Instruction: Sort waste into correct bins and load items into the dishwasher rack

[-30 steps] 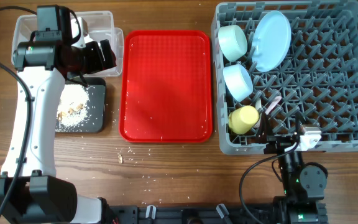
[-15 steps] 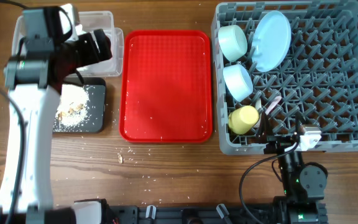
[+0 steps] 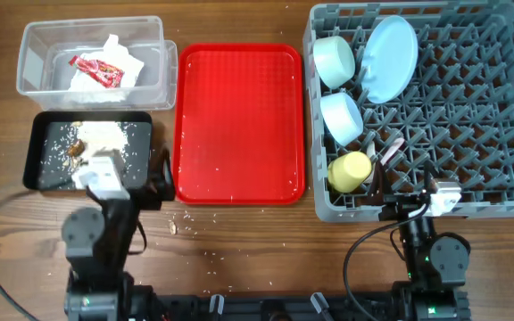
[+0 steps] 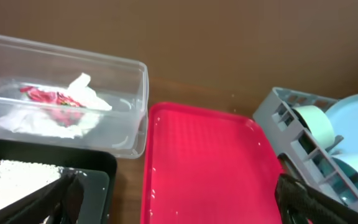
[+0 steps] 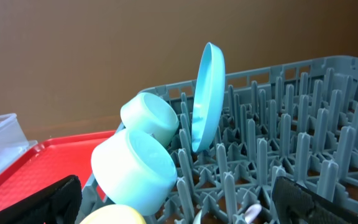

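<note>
The clear tub point(image 3: 30, 55) at the back left holds the red wrapper point(image 3: 96, 69) on crumpled white paper. The black tray point(image 3: 47, 169) in front of it holds beige scraps and crumbs point(image 3: 101, 138). The grey rack point(image 3: 471, 116) holds the blue plate point(image 3: 389, 58) on edge, two blue bowls point(image 3: 333, 58) point(image 3: 342, 116), the yellow cup point(image 3: 350, 169) and a white utensil point(image 3: 391, 150). My left gripper point(image 3: 157, 176) is open and empty, high over the front right part of the black tray. My right gripper point(image 3: 384, 198) is open and empty at the rack's front edge.
A red tray point(image 3: 239, 120) with a few crumbs lies between the bins and the rack. Loose crumbs point(image 3: 173, 226) lie on the wood in front of it. In the left wrist view the open fingers point(image 4: 179, 208) frame the red tray point(image 4: 210, 168).
My left arm has drawn back from over the clear tub to the front of the table, uncovering the tub and the black tray. The right arm has not moved.
</note>
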`<state>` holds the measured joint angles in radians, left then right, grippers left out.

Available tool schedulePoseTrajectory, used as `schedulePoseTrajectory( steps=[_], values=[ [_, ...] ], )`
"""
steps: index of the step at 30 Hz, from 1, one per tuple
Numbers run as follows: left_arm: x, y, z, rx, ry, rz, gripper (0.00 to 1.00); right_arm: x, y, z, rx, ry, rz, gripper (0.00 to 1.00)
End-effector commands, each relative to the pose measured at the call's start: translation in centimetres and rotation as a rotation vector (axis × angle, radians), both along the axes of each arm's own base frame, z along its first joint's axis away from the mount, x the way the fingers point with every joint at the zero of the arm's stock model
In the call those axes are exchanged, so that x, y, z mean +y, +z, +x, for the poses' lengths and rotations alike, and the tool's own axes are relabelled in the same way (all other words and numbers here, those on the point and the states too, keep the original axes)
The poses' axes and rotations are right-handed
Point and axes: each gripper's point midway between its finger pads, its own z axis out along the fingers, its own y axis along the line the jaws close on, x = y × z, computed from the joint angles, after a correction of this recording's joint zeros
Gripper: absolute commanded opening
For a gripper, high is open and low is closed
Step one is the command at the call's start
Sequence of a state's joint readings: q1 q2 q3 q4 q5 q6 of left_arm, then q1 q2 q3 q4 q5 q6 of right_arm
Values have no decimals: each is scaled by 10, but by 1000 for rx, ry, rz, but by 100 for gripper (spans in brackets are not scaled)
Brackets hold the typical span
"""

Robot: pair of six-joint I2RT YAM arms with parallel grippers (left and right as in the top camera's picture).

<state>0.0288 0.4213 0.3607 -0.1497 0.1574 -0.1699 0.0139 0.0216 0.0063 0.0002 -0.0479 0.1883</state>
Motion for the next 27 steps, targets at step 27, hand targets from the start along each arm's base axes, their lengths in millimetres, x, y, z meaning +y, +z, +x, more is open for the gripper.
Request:
schedulePoseTrajectory(
  steps=[27],
  values=[
    [9,-55,-21,-147,46,-8,100,-2,2,0,-9,-8,-3,100]
  ],
)
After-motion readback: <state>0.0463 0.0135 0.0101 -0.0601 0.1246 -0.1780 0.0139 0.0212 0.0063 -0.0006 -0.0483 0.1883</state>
